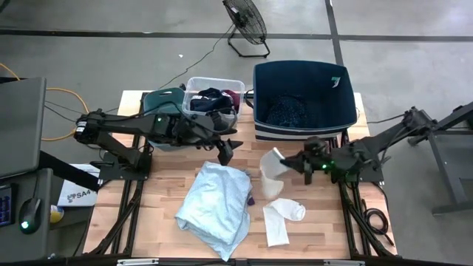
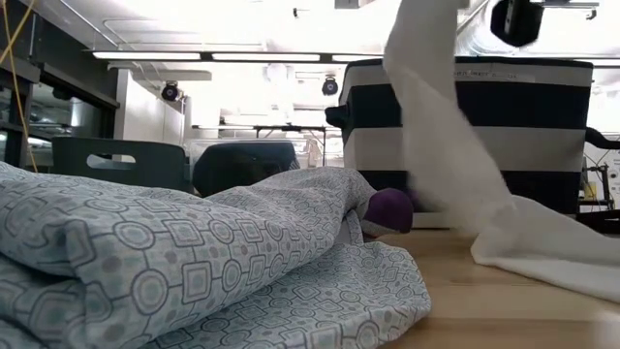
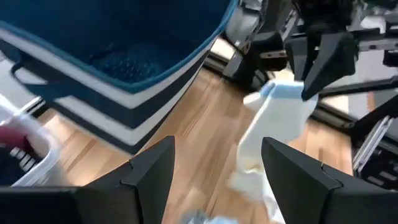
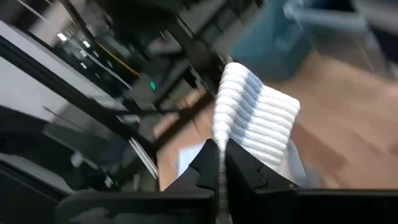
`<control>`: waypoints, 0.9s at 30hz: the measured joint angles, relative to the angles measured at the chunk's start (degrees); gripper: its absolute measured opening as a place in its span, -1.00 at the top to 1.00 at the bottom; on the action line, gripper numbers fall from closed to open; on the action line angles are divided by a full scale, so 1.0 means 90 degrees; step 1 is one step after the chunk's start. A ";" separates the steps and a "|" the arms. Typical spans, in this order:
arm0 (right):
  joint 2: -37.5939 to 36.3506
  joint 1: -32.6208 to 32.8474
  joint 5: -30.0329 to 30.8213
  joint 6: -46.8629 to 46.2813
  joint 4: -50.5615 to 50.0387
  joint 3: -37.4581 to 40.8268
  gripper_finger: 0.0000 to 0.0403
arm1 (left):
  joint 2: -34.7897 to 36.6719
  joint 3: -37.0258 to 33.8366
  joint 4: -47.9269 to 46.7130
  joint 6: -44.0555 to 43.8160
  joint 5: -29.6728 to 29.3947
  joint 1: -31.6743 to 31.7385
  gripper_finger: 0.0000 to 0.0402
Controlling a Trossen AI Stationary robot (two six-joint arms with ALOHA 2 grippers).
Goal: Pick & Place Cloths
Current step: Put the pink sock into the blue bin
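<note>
The right gripper (image 4: 221, 163) has its two fingers pinched tight on the ribbed cuff of a white sock (image 1: 272, 164), the fabric squeezed flat between them in the right wrist view. In the high view this gripper (image 1: 290, 162) sits over the middle-right of the table (image 1: 148, 222), just in front of the navy bin (image 1: 303, 96), and the sock hangs from it; the low view shows the sock (image 2: 441, 136) as a long white strip dropping from above, its lower end appearing to rest on the wood. The left gripper (image 1: 224, 152) hovers left of the sock, above the far edge of the pale-blue cloth (image 1: 216, 207), and its fingers (image 3: 149, 171) stand spread apart with nothing between them. A second white sock (image 1: 281, 219) lies on the near-right part of the table, and a small purple piece (image 2: 390, 207) peeks out by the pale-blue cloth. The clear bin (image 1: 214, 100) at the far side already holds dark and maroon garments. The step in hand looks like passing the lifted sock to the left gripper. The next move probably calls for closing the left gripper on it, then letting go with the right.
</note>
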State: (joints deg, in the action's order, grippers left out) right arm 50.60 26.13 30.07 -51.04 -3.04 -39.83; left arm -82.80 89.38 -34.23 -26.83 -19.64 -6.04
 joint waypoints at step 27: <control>-0.1245 -0.0423 -0.0578 0.1536 0.1228 -0.0010 0.98 | -0.1751 -0.0008 0.4153 0.2721 0.0410 -0.0042 -0.17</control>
State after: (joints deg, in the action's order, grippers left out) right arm 39.40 22.32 24.87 -37.21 8.01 -39.92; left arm -98.56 89.31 3.14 -2.34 -15.94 -6.42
